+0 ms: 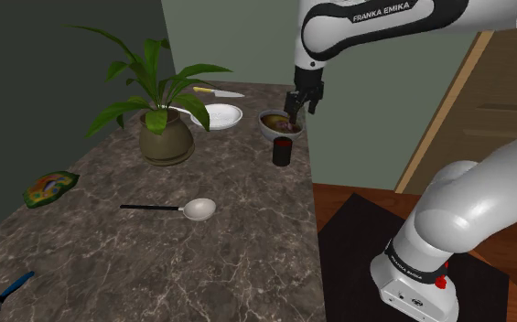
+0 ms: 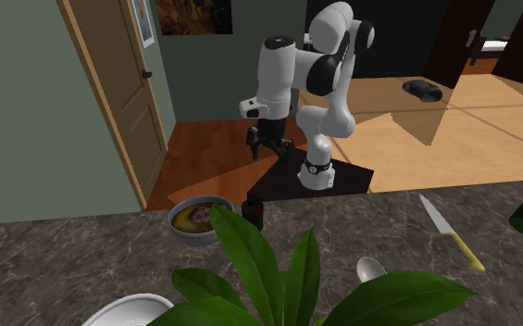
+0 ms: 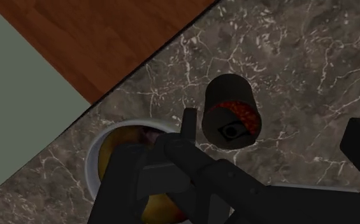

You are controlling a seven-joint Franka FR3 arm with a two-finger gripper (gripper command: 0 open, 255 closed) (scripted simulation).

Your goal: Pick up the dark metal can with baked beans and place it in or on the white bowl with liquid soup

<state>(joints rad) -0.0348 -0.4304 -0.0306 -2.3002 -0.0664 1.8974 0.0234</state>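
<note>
While the white arm point(image 1: 375, 23) bends over the far end of the stone counter point(image 1: 201, 265), its black gripper point(image 1: 303, 102) hangs in the air above the bowl of soup point(image 1: 277, 123) and the dark can point(image 1: 282, 152); its two fingers point(image 3: 188, 124) stand wide apart and hold nothing; the can stands up straight on the counter, just beside the bowl and close to the counter's edge; in the shoulder view it is a little nearer to us than the bowl; in the wrist view we look down on it from above, and it has a red patch and a mark like an eye on its top; it shows between the two fingers there, but they do not touch it. The bowl has a pale rim and yellow-brown soup inside; part of it is hidden behind the gripper in the wrist view. To the shoulder view's left of the bowl sits a white plate point(image 1: 218, 116); a knife point(image 1: 220, 91) lies just past the plate; a green plant point(image 1: 165, 137) in a round pot stands further left; a pale spoon point(image 1: 199, 209) with a thin dark handle lies in the middle of the counter, well apart from the can; a small green packet point(image 1: 48, 187) lies near the counter's other edge. Brown wood floor point(image 1: 357, 210) shows beside the counter.
</note>
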